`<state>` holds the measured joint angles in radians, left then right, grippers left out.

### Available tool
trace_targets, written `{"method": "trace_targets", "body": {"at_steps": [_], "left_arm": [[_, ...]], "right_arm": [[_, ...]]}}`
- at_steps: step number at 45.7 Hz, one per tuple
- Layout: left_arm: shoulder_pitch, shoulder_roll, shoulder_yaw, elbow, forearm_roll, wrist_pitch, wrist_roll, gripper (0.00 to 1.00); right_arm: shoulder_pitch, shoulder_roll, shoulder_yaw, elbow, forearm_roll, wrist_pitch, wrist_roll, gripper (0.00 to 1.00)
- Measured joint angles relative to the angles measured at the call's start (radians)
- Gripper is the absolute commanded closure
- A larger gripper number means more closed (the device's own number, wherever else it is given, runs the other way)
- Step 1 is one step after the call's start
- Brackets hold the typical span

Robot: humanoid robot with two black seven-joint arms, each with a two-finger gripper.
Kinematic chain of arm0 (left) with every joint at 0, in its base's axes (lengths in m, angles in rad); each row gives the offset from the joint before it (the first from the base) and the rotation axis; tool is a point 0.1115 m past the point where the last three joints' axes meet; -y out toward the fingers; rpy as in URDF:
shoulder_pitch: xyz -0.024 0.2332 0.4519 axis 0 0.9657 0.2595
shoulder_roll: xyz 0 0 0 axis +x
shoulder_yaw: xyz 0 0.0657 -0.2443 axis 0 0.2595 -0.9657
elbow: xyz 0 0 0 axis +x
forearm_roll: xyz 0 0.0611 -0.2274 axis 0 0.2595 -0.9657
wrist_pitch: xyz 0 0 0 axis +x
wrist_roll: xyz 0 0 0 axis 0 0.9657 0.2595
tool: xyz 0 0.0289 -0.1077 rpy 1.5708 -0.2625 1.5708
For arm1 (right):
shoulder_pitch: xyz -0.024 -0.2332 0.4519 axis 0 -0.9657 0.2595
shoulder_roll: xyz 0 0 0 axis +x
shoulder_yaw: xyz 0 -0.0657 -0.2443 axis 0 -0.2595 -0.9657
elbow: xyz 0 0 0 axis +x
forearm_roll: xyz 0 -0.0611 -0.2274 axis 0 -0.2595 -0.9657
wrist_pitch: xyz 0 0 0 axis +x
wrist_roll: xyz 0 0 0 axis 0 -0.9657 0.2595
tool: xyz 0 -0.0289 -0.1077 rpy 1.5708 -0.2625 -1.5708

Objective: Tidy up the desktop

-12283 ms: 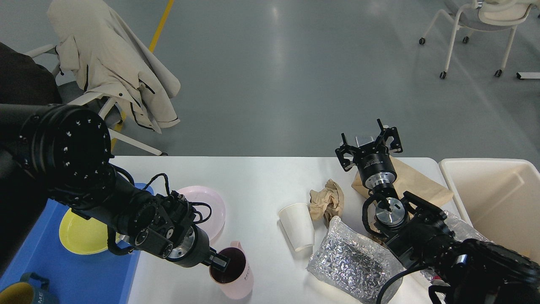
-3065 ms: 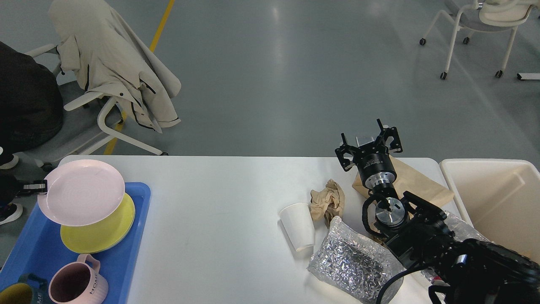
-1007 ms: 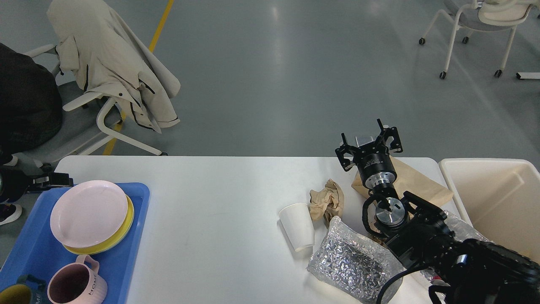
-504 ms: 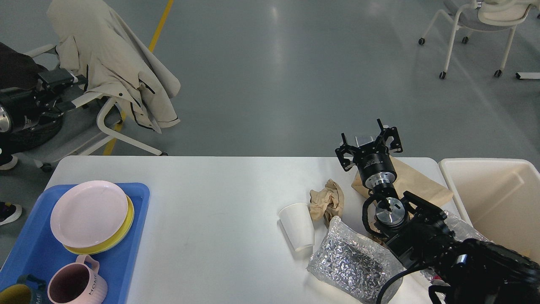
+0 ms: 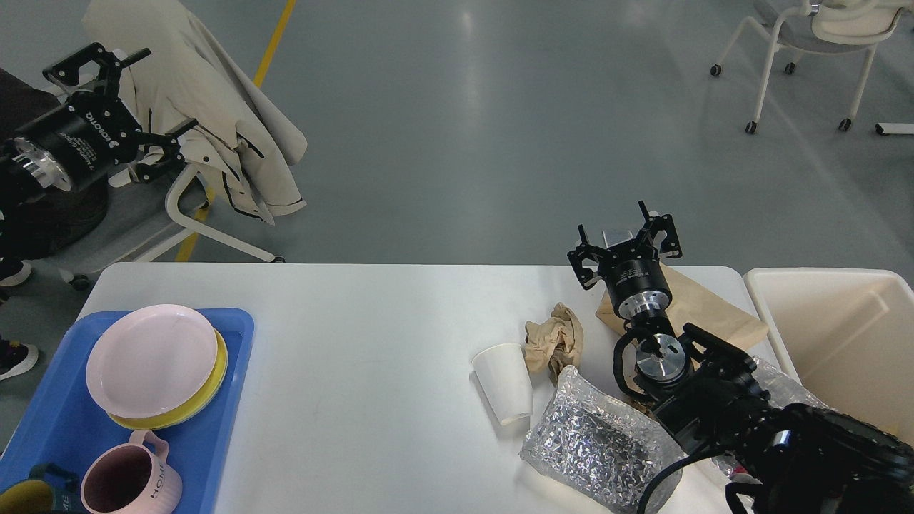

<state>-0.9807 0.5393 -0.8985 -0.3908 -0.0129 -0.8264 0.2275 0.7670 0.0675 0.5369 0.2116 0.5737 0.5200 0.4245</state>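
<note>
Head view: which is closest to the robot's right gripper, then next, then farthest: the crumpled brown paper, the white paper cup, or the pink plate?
From the right gripper:
1. Crumpled brown paper, just below-left of it.
2. White paper cup, lying left of the paper.
3. Pink plate, far left, stacked in the blue tray.

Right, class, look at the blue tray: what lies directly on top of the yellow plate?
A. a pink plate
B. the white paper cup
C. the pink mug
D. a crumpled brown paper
A: on the blue tray, the pink plate is stacked on the yellow plate, whose rim shows beneath it; the pink mug stands beside them.
</note>
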Motion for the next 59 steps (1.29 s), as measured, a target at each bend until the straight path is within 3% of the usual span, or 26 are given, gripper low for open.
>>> {"method": "trace_targets", "body": {"at_steps": [4, 10, 25, 41, 53, 59], "left_arm": [[0.011, -0.031, -0.050, -0.002, 0.001, -0.033, 0.039, 0.03], [0.024, -0.065, -0.065, -0.011, 0.002, -0.058, 0.046, 0.03], [0.018, -0.127, -0.098, -0.010, -0.003, 0.034, -0.004, 0.03], [0.024, -0.148, -0.116, -0.006, -0.003, 0.049, -0.064, 0.03], [0.062, -0.190, -0.116, -0.004, -0.003, 0.069, -0.077, 0.03], [0.117, -0.227, -0.116, -0.003, -0.017, 0.071, -0.151, 0.02]], "right_arm": [[0.000, 0.000, 0.000, 0.000, 0.000, 0.000, 0.000, 0.00], [0.000, 0.000, 0.000, 0.000, 0.000, 0.000, 0.000, 0.00], [0.000, 0.000, 0.000, 0.001, 0.000, 0.000, 0.000, 0.00], [0.000, 0.000, 0.000, 0.002, 0.000, 0.000, 0.000, 0.00], [0.000, 0.000, 0.000, 0.002, 0.000, 0.000, 0.000, 0.00], [0.000, 0.000, 0.000, 0.002, 0.000, 0.000, 0.000, 0.00]]}}
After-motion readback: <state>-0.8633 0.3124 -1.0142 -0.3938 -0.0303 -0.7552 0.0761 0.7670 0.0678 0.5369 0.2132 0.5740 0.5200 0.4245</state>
